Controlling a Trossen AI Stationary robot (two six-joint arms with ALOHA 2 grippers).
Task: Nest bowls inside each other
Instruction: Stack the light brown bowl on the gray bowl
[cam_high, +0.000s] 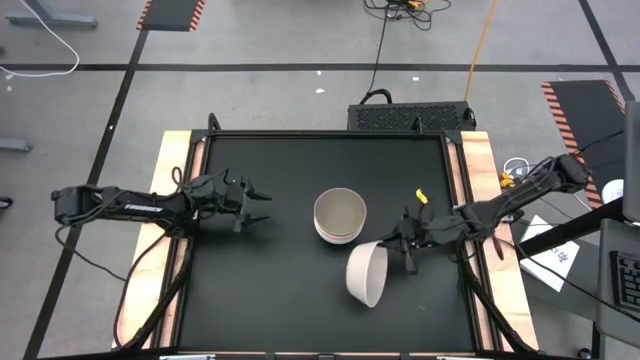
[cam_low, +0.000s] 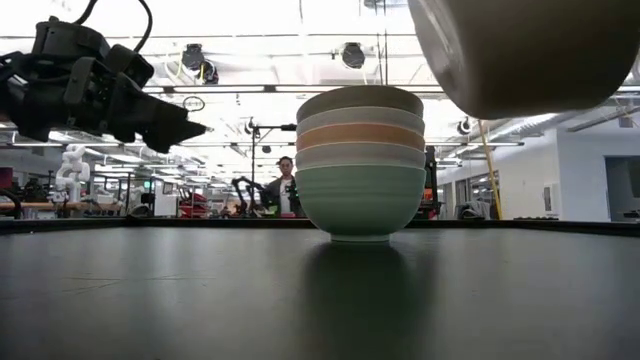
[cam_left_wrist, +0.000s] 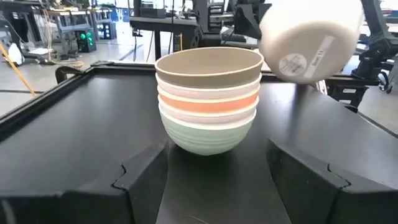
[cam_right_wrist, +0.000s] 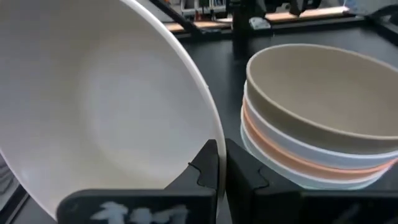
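Note:
A stack of several nested bowls (cam_high: 340, 215) stands on its mint green bottom bowl (cam_low: 360, 205) near the table's middle. Above the green bowl come white, salmon pink and pale bowls, with the olive-grey bowl (cam_left_wrist: 208, 62) on top. My right gripper (cam_high: 405, 245) is shut on a white bowl (cam_high: 367, 272), which it holds in the air just near-right of the stack. That bowl also shows in the left wrist view (cam_left_wrist: 308, 37) and the low view (cam_low: 530, 50). My left gripper (cam_high: 262, 205) hovers open to the left of the stack (cam_left_wrist: 208, 99). My right gripper pinches the white bowl's rim (cam_right_wrist: 214, 134), one finger inside the bowl and one outside. The fingers come roughly level from the table's right side. The bowl is lifted clear and tipped on its side, its opening toward the gripper and its labelled base (cam_left_wrist: 298, 62) toward the left arm.
A small yellow object (cam_high: 421, 195) sits on my right arm near the gripper. Raised rails (cam_high: 455, 200) run along the table's sides. A person (cam_low: 285, 185) stands far behind the table. There is bare tabletop (cam_high: 270, 290) on the near-left side.

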